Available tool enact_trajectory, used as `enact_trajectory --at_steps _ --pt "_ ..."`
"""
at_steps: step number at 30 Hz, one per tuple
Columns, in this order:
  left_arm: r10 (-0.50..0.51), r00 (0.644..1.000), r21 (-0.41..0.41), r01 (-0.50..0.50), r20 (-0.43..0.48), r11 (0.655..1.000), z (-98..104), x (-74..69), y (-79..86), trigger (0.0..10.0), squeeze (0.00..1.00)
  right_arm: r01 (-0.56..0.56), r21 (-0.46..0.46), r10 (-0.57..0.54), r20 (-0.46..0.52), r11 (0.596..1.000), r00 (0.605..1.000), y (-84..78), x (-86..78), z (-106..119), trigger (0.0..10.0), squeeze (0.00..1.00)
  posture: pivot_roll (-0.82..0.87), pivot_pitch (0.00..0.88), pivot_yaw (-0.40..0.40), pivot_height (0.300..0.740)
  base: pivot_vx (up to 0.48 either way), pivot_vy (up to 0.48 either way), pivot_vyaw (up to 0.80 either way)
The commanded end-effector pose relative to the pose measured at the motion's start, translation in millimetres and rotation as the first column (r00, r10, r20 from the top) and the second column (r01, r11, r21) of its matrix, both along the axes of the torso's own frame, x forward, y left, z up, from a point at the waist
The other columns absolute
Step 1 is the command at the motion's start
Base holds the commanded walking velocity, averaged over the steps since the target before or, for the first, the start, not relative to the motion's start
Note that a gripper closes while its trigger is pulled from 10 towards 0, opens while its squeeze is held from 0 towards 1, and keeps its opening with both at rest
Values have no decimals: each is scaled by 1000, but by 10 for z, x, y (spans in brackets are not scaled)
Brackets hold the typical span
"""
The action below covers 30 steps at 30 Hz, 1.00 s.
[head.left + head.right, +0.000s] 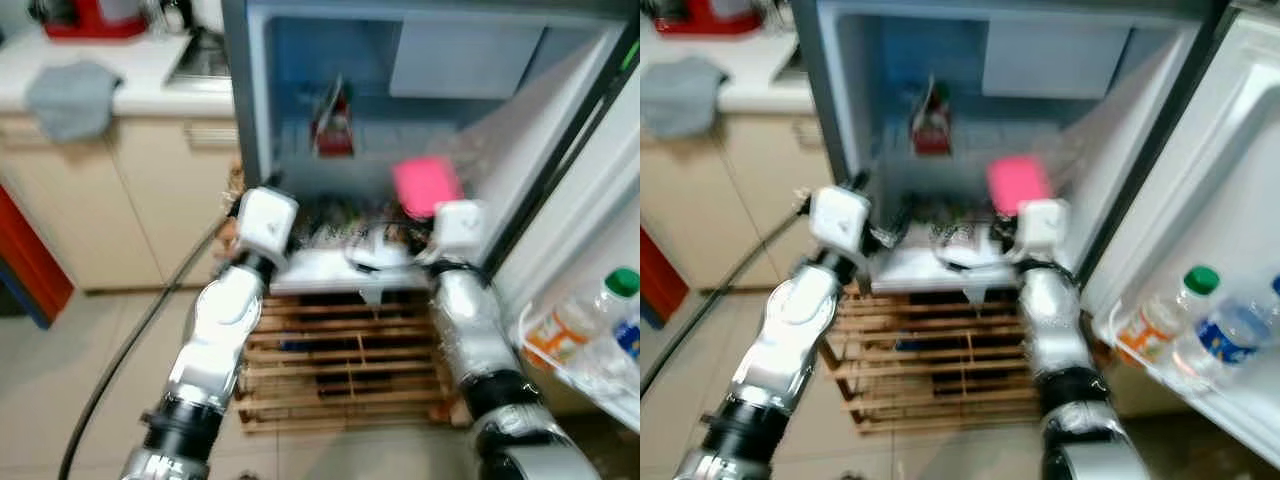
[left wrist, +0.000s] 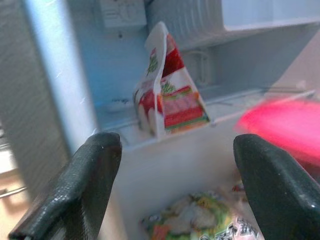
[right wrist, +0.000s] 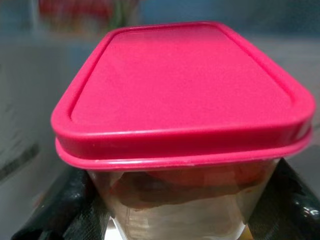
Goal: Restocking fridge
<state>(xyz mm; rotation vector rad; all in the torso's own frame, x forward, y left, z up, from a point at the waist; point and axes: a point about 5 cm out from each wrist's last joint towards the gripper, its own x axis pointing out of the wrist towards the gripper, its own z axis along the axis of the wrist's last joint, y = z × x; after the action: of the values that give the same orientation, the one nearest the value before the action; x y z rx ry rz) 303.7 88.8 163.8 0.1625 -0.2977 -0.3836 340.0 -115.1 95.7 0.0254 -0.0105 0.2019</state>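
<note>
Gripping a clear container [image 3: 185, 200] with pink lid, right claw [image 3: 180, 210], left claw [image 2: 175, 190] wide.

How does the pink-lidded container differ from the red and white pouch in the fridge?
The pink-lidded container is a rigid clear tub held in the right gripper; the pouch is a soft printed pack standing free on a shelf. The container's lid is plain pink; the pouch is red, white and green. Both are at the open fridge.

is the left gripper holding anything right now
No, the left gripper is open, its black fingers spread apart with nothing between them, facing the red-and-white pouch.
</note>
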Motion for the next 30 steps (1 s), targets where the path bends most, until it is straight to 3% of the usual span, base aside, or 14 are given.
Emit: enact_trajectory --at_steps 1,12,14,21,22,23,24,27,30 --pt "-95 995 0 95 19 995 123 -55 -60 10000 0 14 20 -12 -59 1000 998 -65 44 -57 0 0 -74 0 -28 740 0 0 0" --pt "-244 970 16 244 -24 970 238 -256 29 10000 0 2 42 5 -171 999 985 153 190 -70 0 0 19 0 -49 740 0 0 0" --pt "-313 946 15 315 -80 949 267 -429 90 10000 0 -15 47 23 -182 999 983 290 225 -31 0 0 69 0 -53 740 0 0 0" --pt "-354 916 42 367 -190 929 188 -681 252 10000 0 23 51 -13 -195 998 981 385 261 13 0 0 141 0 -45 740 0 0 0" --pt "-363 902 45 383 -232 923 148 -767 296 10000 0 42 50 -31 -202 998 979 402 270 22 0 0 155 0 -39 740 0 0 0" --pt "-378 867 40 412 -324 910 73 -949 376 10000 0 91 47 -78 -224 995 971 426 291 40 0 0 194 31 -30 740 0 0 0" --pt "-378 867 40 412 -324 910 73 -949 376 10000 0 91 47 -78 -224 995 971 426 291 40 0 0 194 31 -30 740 0 0 0" --pt "-361 840 29 407 -404 913 50 -1156 489 10000 0 117 27 -108 -224 993 969 459 321 93 0 0 237 64 -23 740 0 0 0" --pt "-350 837 33 399 -421 916 51 -1208 524 10000 0 118 21 -111 -220 993 969 467 331 112 0 0 248 75 -22 740 0 0 0"
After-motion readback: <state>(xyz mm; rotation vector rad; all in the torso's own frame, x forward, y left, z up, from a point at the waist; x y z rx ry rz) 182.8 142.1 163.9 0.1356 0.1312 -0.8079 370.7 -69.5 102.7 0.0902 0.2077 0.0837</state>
